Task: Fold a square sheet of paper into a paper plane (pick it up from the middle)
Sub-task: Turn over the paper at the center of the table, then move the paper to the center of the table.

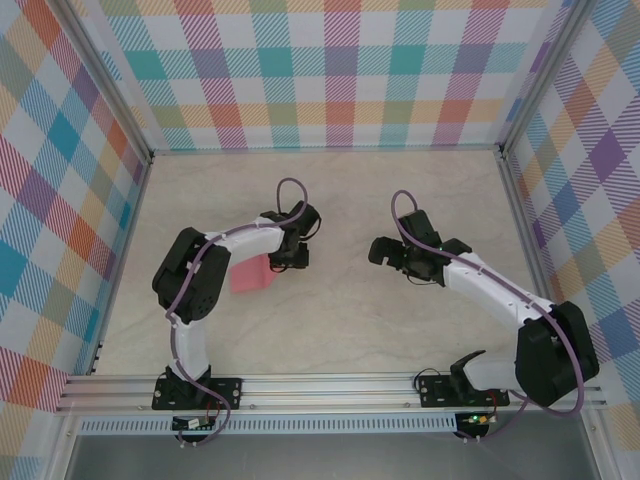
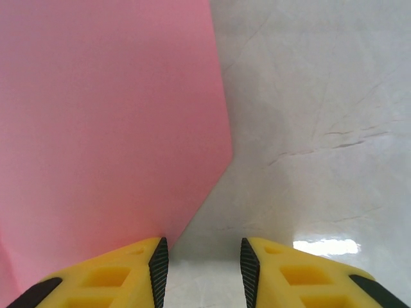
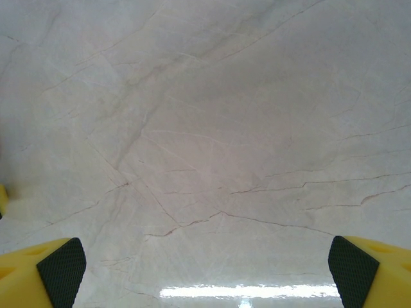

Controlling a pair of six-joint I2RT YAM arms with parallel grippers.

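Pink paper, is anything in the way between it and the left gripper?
No, nothing visible is in the way. The pink paper lies on the table, partly raised, right in front of the left gripper, whose jaws stand open.

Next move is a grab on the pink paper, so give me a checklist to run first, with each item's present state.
1. Paper lying on the table, gripped by neither arm: ok.
2. Left end effector open: ok.
3. Left end effector over the paper's middle: not ok; its gap is over bare table beside the paper's edge.
4. Right end effector wide open, apart from the paper: ok.
5. Folds made so far: cannot tell.
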